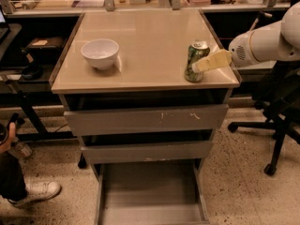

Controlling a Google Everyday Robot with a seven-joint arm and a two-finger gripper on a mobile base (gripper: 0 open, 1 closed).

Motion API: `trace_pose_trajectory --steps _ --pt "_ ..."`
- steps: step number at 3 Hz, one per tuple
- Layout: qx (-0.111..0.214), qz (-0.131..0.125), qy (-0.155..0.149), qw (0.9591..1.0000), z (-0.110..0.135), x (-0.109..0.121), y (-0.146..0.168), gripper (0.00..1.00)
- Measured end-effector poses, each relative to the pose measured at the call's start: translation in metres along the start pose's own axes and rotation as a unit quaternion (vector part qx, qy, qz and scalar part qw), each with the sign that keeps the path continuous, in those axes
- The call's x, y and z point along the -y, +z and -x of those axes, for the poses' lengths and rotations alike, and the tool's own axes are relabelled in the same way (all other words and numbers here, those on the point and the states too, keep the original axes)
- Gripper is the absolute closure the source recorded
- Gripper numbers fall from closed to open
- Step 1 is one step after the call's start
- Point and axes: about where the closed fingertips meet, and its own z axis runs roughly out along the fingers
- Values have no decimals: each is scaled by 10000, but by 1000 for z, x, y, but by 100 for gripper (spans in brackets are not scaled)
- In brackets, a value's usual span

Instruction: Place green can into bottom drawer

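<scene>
1. Gripper (202, 65) comes in from the right at the end of a white arm (265, 41), level with the green can (193, 55) and overlapping its right side.
2. Whether the gripper is clamped on the can or merely against it cannot be told from this view.
3. The green can stands upright on the cabinet top (150, 32), near the front right corner.
4. A white bowl (100, 53) sits on the same top, towards the left and well apart from the can.
5. Below the top, two narrower grey drawers (145, 120) are each pulled out slightly.
6. The bottom drawer (150, 191) is pulled out much further, showing a plain flat floor.
7. An office chair (281, 121) stands on the speckled floor to the right of the cabinet.
8. At the lower left edge, a person's white shoe (40, 191) shows.
</scene>
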Motion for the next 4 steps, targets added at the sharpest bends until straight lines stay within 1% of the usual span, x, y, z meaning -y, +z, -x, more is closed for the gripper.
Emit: trace_pose_trajectory --steps 1,2,3,4 --pt "67 126 59 9999 5 -7 9 0" --pt "136 275 14 9995 16 -19 16 0" --pt "183 404 -181 9989 30 -35 19 0" --pt "143 528 -292 9981 40 -46 23 0"
